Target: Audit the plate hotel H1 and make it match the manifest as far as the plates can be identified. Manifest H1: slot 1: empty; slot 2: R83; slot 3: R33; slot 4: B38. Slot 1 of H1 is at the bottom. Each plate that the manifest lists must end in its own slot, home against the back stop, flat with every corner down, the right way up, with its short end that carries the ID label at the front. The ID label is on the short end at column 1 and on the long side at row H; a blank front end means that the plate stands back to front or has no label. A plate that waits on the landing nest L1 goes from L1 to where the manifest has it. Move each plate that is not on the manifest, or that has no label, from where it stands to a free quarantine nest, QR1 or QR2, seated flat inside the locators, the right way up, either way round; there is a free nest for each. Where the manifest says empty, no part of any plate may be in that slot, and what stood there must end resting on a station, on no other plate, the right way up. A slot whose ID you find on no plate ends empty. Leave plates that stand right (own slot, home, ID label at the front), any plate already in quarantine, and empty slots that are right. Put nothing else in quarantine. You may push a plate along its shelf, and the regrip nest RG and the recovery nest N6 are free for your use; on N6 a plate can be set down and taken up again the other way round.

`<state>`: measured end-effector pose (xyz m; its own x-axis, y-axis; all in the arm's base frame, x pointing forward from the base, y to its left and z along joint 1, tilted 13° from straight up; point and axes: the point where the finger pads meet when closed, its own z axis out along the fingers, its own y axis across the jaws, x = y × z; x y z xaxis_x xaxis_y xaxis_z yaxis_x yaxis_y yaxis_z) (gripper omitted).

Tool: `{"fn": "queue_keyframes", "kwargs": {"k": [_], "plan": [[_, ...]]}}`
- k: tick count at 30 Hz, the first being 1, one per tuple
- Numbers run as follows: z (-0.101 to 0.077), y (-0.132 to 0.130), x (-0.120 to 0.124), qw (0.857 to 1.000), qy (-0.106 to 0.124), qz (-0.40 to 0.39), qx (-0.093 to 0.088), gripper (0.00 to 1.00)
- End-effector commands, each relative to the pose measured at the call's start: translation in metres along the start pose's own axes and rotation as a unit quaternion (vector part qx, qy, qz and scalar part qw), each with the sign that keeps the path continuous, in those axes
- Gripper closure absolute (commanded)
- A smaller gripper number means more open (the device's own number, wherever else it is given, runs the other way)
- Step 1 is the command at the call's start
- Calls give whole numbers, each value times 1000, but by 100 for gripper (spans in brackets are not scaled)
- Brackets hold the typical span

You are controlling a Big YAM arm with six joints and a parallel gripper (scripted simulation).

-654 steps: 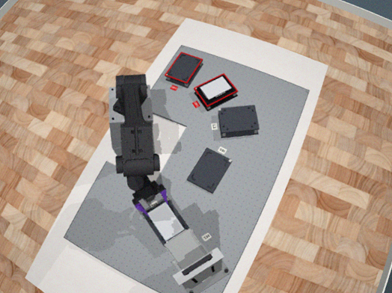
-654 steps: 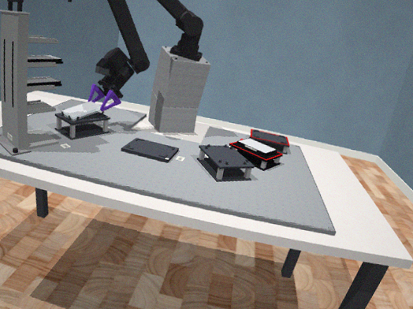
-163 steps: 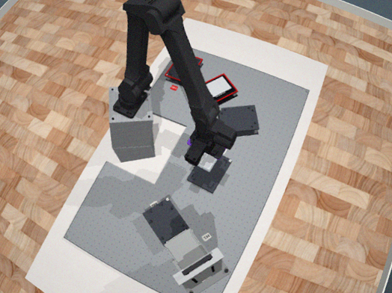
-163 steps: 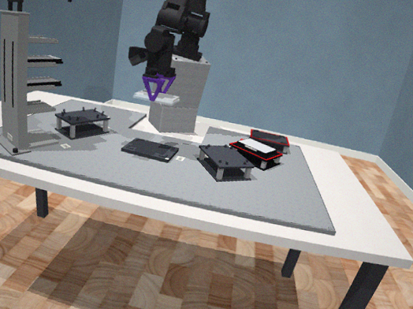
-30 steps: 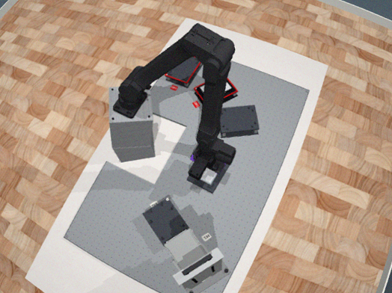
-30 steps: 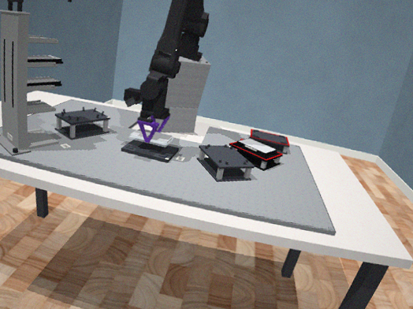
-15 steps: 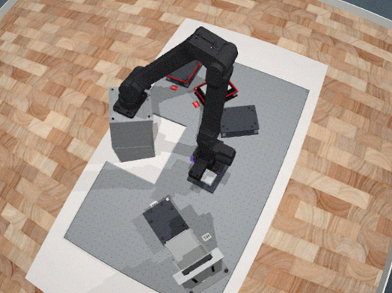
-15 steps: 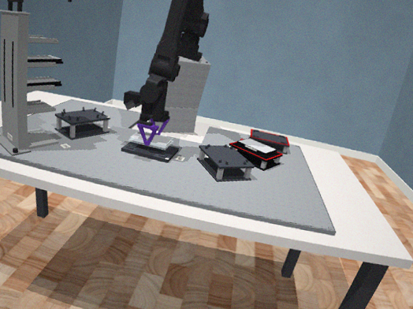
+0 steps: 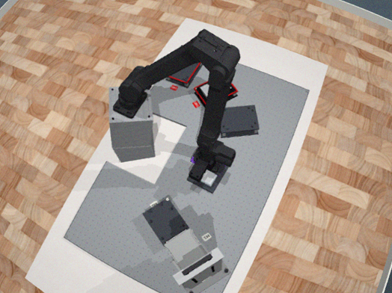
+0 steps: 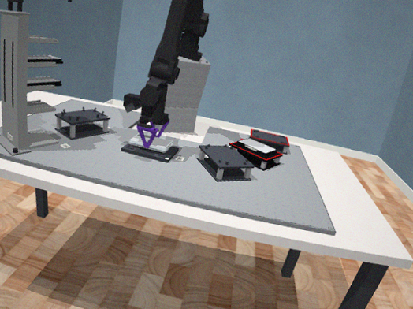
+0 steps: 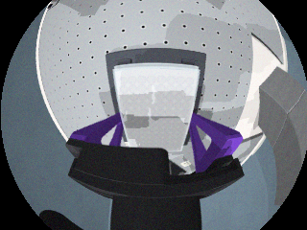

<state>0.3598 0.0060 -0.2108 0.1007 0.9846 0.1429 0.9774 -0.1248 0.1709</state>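
Observation:
My gripper has its purple fingers shut on the long sides of a white plate. The plate lies flat on, or just above, a low dark nest in the middle of the grey mat. The plate hotel H1 stands at the mat's left end in the exterior view. Dark plates show on its two middle shelves. The labels are too small to read.
A raised dark nest stands next to the hotel, another right of my gripper. Two red-rimmed quarantine nests stand behind; the nearer one holds a white plate, the far one looks bare. The arm's grey pedestal is behind.

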Motion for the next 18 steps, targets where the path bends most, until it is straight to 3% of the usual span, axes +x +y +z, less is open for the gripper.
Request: {"fn": "queue_keyframes", "kwargs": {"k": [1,2,5,12,18], "plan": [[2,4,1,1000,-1,2,-6,14],[-7,11,4,1000,0,-1,-17,14],[5,3,2,1000,-1,1,-5,14],[7,8,3,1000,-1,0,-11,14],[12,4,1,1000,-1,2,-6,14]]}}
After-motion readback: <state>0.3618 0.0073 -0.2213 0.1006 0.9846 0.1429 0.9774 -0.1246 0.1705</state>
